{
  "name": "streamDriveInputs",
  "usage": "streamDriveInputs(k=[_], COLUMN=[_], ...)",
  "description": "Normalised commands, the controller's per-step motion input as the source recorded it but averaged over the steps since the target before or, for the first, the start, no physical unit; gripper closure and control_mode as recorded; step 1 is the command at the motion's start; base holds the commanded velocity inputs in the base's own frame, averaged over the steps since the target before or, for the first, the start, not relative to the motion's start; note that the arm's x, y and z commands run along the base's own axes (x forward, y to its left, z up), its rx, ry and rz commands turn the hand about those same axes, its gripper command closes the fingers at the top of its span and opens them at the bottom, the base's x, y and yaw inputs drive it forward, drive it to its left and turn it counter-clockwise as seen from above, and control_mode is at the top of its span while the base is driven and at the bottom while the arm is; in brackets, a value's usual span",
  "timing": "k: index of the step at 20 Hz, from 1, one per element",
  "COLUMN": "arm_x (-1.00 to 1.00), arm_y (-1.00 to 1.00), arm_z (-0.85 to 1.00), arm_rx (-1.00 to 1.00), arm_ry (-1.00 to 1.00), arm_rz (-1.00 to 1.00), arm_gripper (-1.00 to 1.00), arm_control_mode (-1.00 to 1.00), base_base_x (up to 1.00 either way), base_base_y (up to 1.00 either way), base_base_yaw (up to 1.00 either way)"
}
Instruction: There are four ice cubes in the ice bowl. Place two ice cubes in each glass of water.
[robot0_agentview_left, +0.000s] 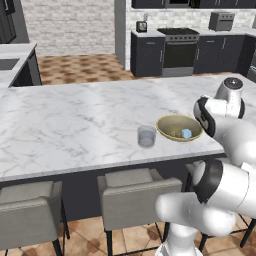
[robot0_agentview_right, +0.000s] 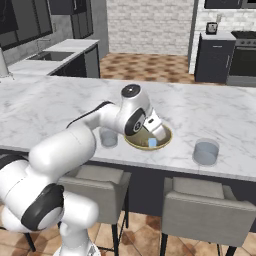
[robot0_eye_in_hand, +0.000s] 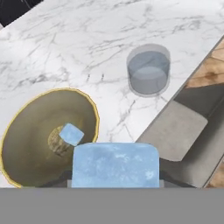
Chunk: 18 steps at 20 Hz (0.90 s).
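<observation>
Ice cube (robot0_eye_in_hand: 114, 164) nearest, pinched in the hand (robot0_agentview_right: 159, 131); second cube (robot0_eye_in_hand: 71, 134) lies in ice bowl (robot0_eye_in_hand: 26, 131) below; glass of water (robot0_eye_in_hand: 148, 70) stands on bench (robot0_eye_in_hand: 78, 48) beyond the hand

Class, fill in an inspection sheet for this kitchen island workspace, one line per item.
Surface: white marble counter, bare apart from the job's things.
Job's things: ice bowl holding one ice cube; a second ice cube between the gripper's jaws; left glass of water and right glass of water on either side of the bowl.
Clutter: nothing seen.
Grippers: gripper over the bowl, shut on a cube.
Cables: nothing seen.
Surroundings: grey stools, oven.
</observation>
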Motion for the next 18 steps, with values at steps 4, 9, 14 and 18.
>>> streamDriveInputs(k=[4,9,14,18], arm_x=[0.0,0.0,0.0,0.0], arm_y=[-0.37,-0.35,-0.38,-0.4], arm_z=[0.18,0.16,0.0,0.0], arm_rx=[0.0,0.01,0.01,0.03], arm_ry=[0.03,0.07,0.12,0.1], arm_rz=[0.0,-0.01,-0.1,-0.11], arm_gripper=[1.0,1.0,1.0,1.0], arm_control_mode=[-1.0,-1.0,-1.0,-1.0], base_base_x=[0.0,0.0,0.0,0.0], base_base_y=[0.0,0.0,0.0,0.0], base_base_yaw=[0.0,0.0,0.0,0.0])
